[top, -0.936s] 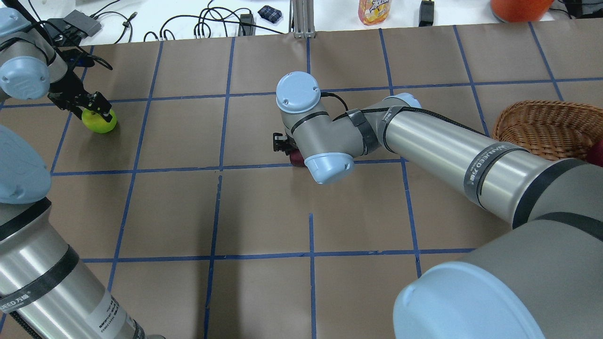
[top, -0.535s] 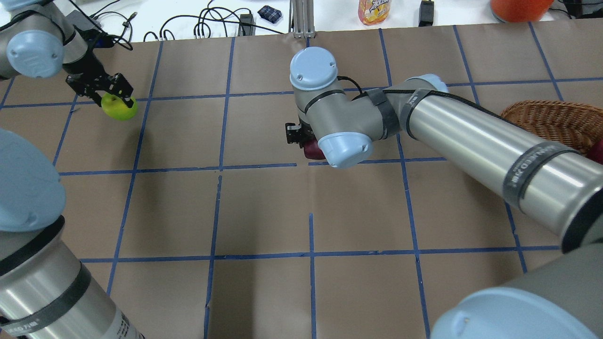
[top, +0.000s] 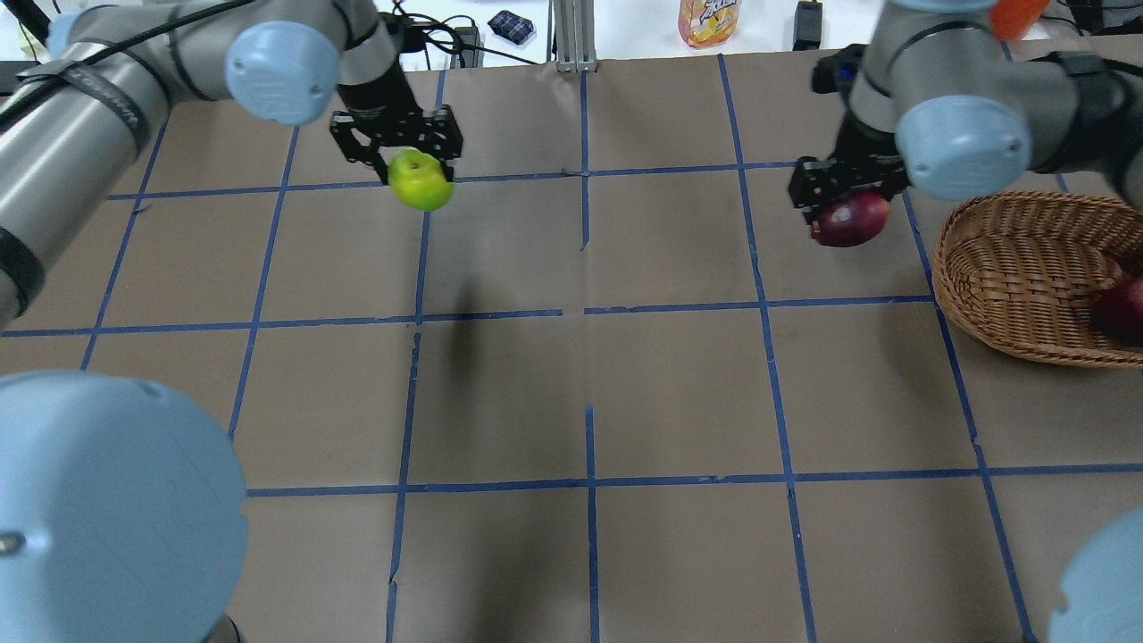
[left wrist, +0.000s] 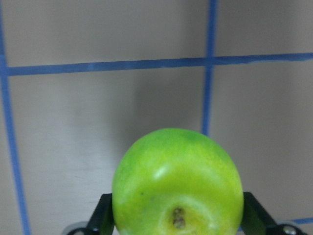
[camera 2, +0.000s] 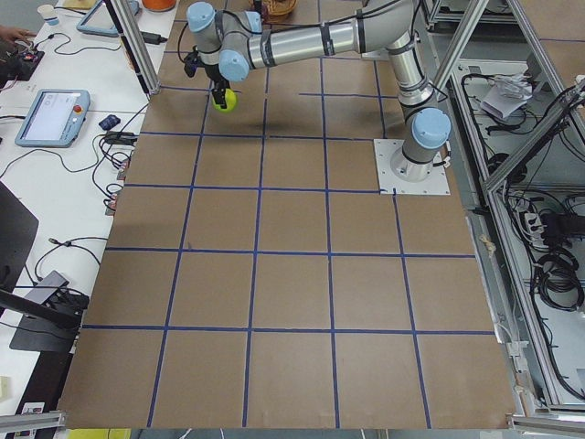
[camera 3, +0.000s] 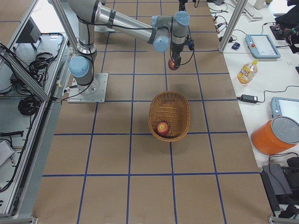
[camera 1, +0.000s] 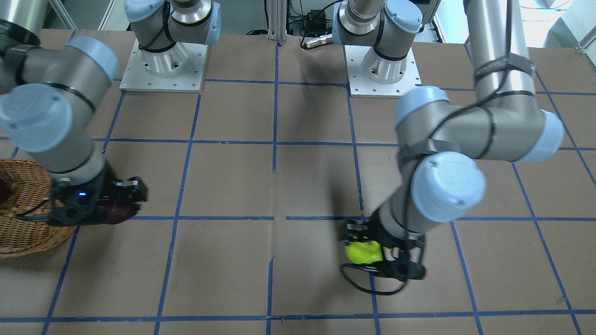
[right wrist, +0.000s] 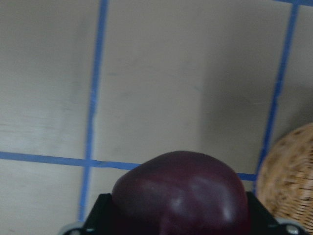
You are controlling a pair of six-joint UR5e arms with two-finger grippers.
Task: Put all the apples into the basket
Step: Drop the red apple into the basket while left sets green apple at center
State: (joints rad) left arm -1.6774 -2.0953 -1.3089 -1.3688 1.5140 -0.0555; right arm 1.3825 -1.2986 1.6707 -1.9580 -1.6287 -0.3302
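My left gripper [top: 404,156] is shut on the lime green apple [top: 420,180] and holds it in the air over the far left-centre of the table; the apple fills the left wrist view [left wrist: 177,183]. My right gripper [top: 844,192] is shut on the dark maroon apple [top: 851,220], lifted just left of the wicker basket [top: 1009,268]; the apple shows in the right wrist view [right wrist: 182,195] with the basket's rim [right wrist: 288,176] at the right. The streaky red apple [camera 3: 162,128] lies inside the basket [camera 3: 180,102].
The table is brown paper with blue tape grid lines. Beyond its far edge lie cables [top: 420,40], a yellow bottle [top: 710,20] and an orange container [camera 3: 274,135]. Both arm bases [camera 1: 163,56] stand at the robot's side.
Both arms have lifted their apples and swung right: the left gripper carried the green apple from the far left toward centre, the right gripper carried the maroon apple from centre to beside the basket.
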